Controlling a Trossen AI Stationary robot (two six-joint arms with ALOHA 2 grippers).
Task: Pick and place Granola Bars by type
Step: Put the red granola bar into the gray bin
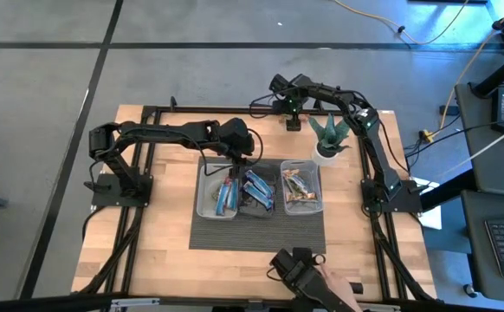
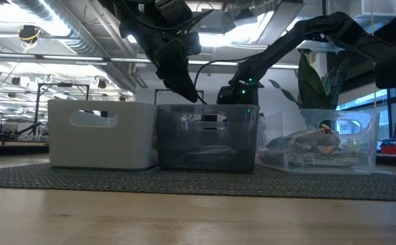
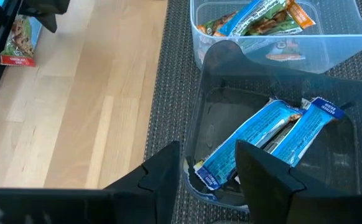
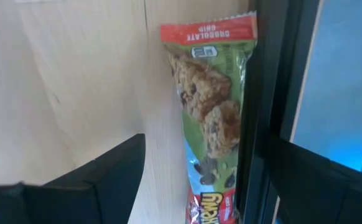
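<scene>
A green-and-red granola bar (image 4: 211,124) lies flat at the far edge of the table (image 1: 161,243), hard against the dark frame rail, and the right gripper (image 4: 199,186) hangs over it with fingers spread wide to either side, not touching it. Blue-wrapped bars (image 3: 265,140) lie in the middle bin (image 3: 212,68), tan and green ones (image 1: 300,185) in the right bin (image 1: 318,169) beside the potted plant (image 1: 329,134). The left gripper (image 3: 209,168) hovers above the middle bin's far rim, fingers partly apart and holding nothing.
</scene>
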